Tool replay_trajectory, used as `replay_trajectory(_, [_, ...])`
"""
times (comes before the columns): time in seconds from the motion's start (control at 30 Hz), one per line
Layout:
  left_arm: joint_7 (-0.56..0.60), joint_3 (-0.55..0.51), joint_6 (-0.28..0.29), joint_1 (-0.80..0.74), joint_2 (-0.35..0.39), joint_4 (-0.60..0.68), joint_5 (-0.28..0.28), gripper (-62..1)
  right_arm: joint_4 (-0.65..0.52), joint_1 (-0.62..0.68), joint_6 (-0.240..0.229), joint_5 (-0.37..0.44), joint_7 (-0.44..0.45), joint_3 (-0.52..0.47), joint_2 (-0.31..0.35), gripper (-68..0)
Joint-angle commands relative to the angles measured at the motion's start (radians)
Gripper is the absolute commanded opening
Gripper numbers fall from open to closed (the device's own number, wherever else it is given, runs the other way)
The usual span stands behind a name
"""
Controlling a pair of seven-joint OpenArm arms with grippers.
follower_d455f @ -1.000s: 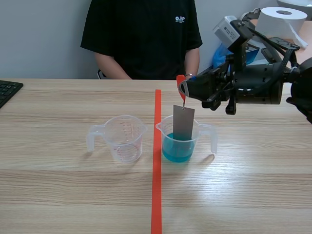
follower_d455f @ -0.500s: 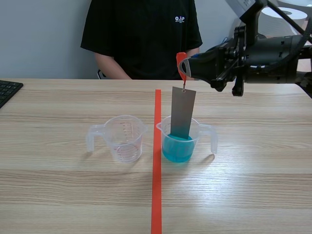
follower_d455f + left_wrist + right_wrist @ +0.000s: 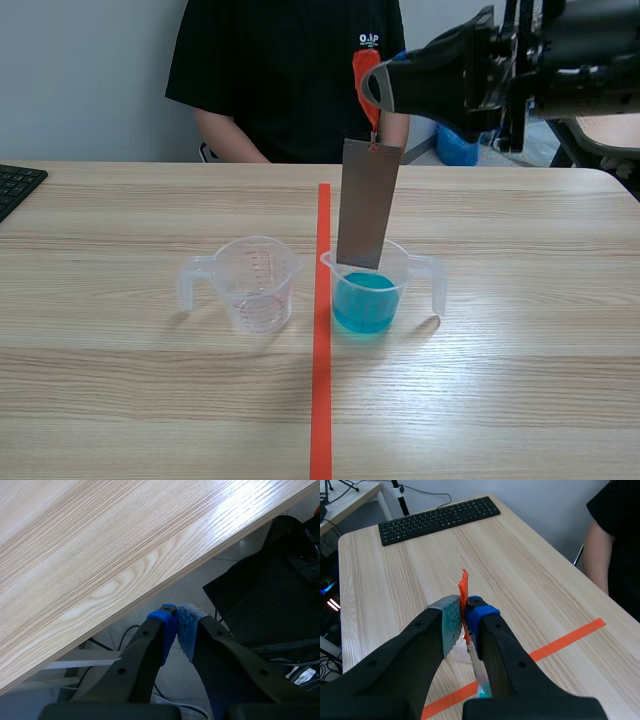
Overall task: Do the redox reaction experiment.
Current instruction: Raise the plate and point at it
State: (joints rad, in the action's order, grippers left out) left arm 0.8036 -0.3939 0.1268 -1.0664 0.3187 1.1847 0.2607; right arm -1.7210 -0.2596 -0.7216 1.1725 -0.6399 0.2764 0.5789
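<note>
A grey metal plate (image 3: 367, 205) hangs upright from an orange-red tag (image 3: 365, 75). My right gripper (image 3: 378, 88) is shut on that tag, high over the table. The plate's lower edge is about level with the rim of a clear measuring cup (image 3: 385, 285) of blue liquid (image 3: 363, 302), above the liquid. In the right wrist view the tag (image 3: 464, 591) is pinched between the pads of my right gripper (image 3: 464, 611), and the plate (image 3: 479, 672) hangs edge-on below. An empty measuring cup (image 3: 252, 283) stands left of the tape line. My left gripper (image 3: 177, 622) is shut on nothing beyond the table's edge.
A person in a black shirt (image 3: 290, 75) sits across the table. A black keyboard (image 3: 15, 185) lies at the far left edge, also seen in the right wrist view as the keyboard (image 3: 437, 517). An orange-red tape line (image 3: 321, 350) runs down the middle.
My right gripper has risen and drawn the plate up out of the blue liquid, from mostly sunk in the cup to about rim height. The cups have not moved.
</note>
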Motion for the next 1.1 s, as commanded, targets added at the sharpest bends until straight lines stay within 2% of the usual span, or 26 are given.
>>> replay_trajectory(0.0, [0.009,0.001,-0.002,-0.011,-0.002,0.008,-0.009,-56.9,-0.030,-0.017,-0.001,0.029,0.003,-0.028,0.014,-65.8])
replay_trajectory(0.3, [0.012,0.001,-0.002,-0.011,0.000,0.008,-0.010,-56.9,-0.086,-0.017,0.000,0.092,-0.041,-0.096,0.014,-65.8])
replay_trajectory(0.7, [0.056,0.001,-0.002,-0.014,0.018,0.008,-0.014,-56.9,-0.089,-0.017,-0.001,0.097,-0.043,-0.101,0.014,-65.8])
replay_trajectory(0.77, [0.064,0.002,-0.001,-0.014,0.045,0.008,-0.043,-56.9,-0.089,-0.017,-0.001,0.097,-0.043,-0.101,0.014,-65.8])
replay_trajectory(0.87, [0.059,0.015,0.003,-0.018,0.108,0.008,-0.116,-56.9,-0.089,-0.017,-0.001,0.096,-0.043,-0.101,0.014,-65.8])
replay_trajectory(1.07, [0.052,0.057,0.098,-0.019,0.290,-0.011,-0.277,-56.9,-0.089,-0.017,-0.001,0.096,-0.043,-0.101,0.014,-65.8])
